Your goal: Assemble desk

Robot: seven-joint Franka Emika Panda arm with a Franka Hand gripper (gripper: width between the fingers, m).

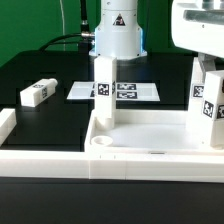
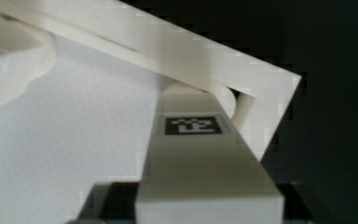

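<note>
Closest to the camera in the exterior view is the top (image 1: pixel 150 165), sitting open side up on the black table (image 1: pixel 60 120) and filling the near right part of the scene. Its raised rim runs along the near edge, and you can see one round socket in the near-left corner. A low white rail (image 1: pixel 40 162) runs off from it to the left along the near edge of the table.

A bit further back, the left leg (image 1: pixel 105 95) stands upright on its own in the top's far-left corner, with nothing gripping it. There's a tag on the face toward the camera.

At the right end, the right leg (image 1: pixel 207 100) is also upright with its lower end down inside the rim, tags showing on two faces. The tool (image 1: pixel 205 62) comes down from above and is pinching this leg near its upper end. The wrist view backs that up: the leg (image 2: pixel 194 130) runs straight out from between the tool (image 2: pixel 194 200) fingers, and its far end sits right in a corner of the top (image 2: pixel 247 70). Honestly can't tell if it's actually seated in the socket, or whether that's the near or far corner.

Further back on the left, a loose leg (image 1: pixel 35 93) lies flat on the table, well apart from everything else. The marker board (image 1: pixel 125 90) lies flat behind the left leg, roughly mid-table. The robot base (image 1: pixel 118 30) stands at the far edge.
</note>
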